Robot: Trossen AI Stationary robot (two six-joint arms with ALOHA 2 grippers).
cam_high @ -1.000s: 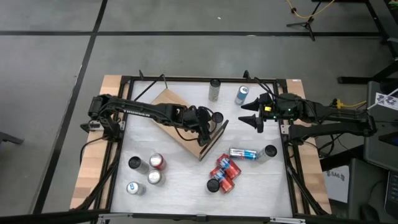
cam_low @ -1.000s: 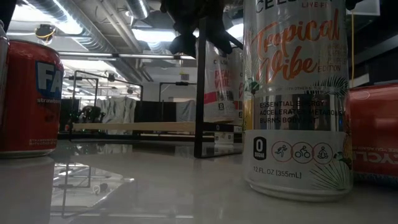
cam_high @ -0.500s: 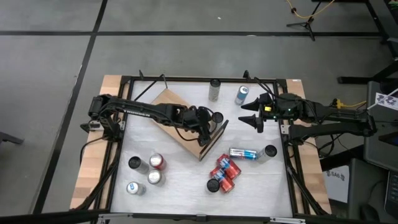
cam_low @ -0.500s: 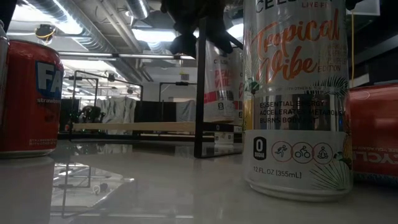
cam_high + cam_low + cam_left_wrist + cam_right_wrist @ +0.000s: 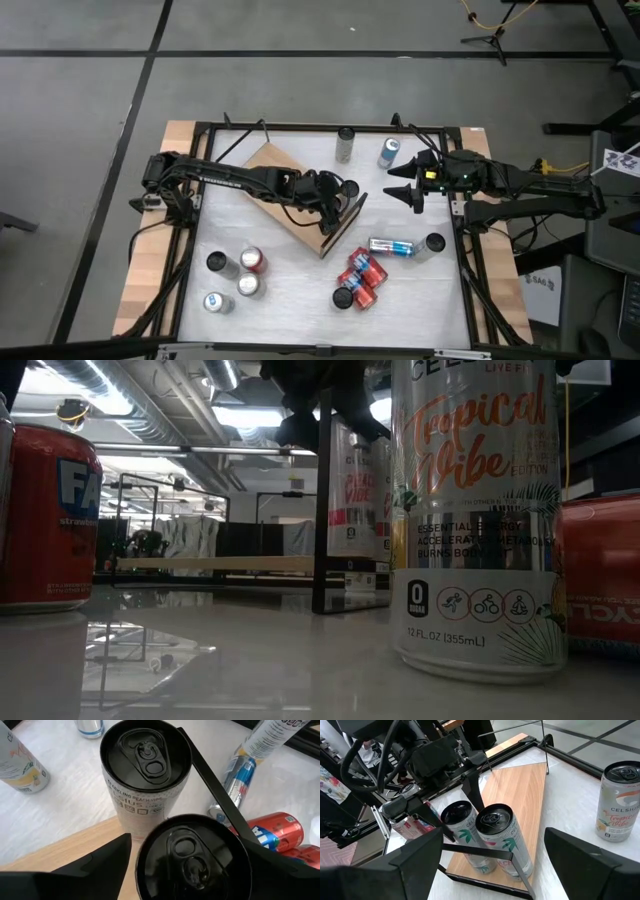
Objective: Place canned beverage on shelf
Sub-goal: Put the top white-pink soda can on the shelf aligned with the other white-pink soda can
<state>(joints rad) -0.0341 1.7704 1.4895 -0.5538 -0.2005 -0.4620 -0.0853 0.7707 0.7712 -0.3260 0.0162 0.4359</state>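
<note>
Evidently stiff-walled, smooth and tippable, the slim can stands on the shelf between the left gripper's spread fingers, best held mid-body, while the right gripper waits open nearby

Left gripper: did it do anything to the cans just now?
The left gripper opened a little wider, loosening off the black-topped can standing on the shelf. The neighbouring can and the right gripper stayed put.
</note>
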